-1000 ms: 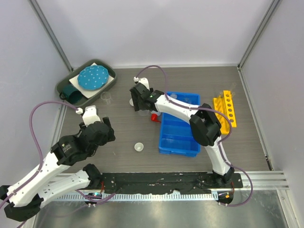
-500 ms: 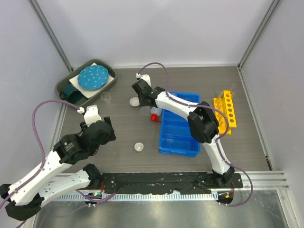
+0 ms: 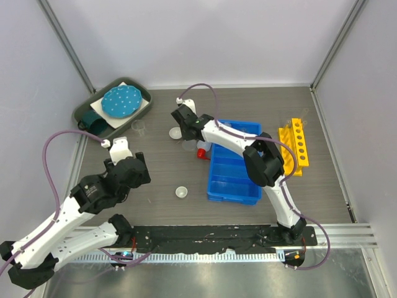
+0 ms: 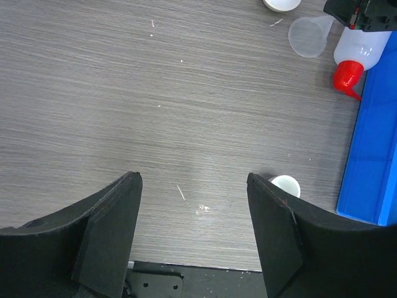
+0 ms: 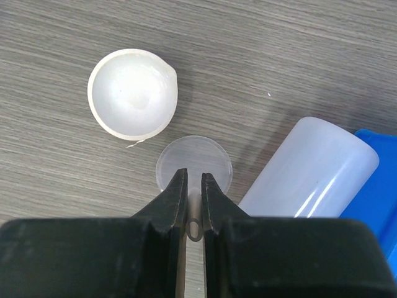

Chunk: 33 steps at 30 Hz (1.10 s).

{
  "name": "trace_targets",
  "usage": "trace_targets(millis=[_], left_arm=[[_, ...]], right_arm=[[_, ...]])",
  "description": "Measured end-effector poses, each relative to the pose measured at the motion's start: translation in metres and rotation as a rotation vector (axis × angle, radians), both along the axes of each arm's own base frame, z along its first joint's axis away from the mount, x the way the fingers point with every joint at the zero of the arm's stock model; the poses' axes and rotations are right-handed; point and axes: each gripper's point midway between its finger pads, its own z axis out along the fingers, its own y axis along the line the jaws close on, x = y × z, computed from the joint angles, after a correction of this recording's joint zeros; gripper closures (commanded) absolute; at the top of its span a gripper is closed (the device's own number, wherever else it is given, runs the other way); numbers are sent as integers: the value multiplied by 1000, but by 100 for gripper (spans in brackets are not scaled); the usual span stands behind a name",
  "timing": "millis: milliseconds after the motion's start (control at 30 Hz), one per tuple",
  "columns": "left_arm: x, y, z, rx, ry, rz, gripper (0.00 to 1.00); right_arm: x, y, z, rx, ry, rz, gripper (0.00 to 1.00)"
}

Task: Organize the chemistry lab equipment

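Status: early stage. Right hand [image 5: 193, 183] is clenched on the stem of the clear funnel [image 5: 193, 158], which stands on the surface at 11 o'clock from the blue bin [image 3: 232, 180]. Left hand [image 4: 192, 180] is released and empty. White dish [image 5: 132, 101], bottle [image 5: 310, 171] and beaker [image 3: 139, 127] lie unsorted.

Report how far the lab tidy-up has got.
Done: little; the blue bin shows bare near compartments. In hand: right fingers pinch the clear funnel by its stem. Left: red-capped bottle, white dishes, small beaker on the table; left fingers open, idle.
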Motion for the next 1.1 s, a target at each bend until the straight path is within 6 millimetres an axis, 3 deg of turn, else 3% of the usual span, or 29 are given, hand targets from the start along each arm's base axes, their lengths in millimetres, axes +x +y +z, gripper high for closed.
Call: trace_targets(millis=[167, 300, 467, 633, 733, 900, 1100], left_arm=[[0, 1, 1, 7, 5, 3, 27], [2, 0, 8, 6, 0, 7, 27], [11, -4, 21, 11, -8, 7, 27], [32, -9, 25, 26, 33, 29, 28], [52, -18, 23, 27, 76, 30, 30], [101, -39, 16, 24, 151, 33, 33], [156, -39, -5, -16, 238, 90, 35]], right_arm=[[-8, 7, 3, 0, 2, 20, 99], [-25, 15, 28, 21, -19, 56, 99], [-53, 8, 125, 133, -133, 87, 99], [-87, -35, 215, 219, -272, 63, 99], [-110, -68, 244, 239, -320, 39, 99], [-147, -121, 252, 217, -326, 15, 99], [-174, -150, 223, 136, -268, 13, 99]])
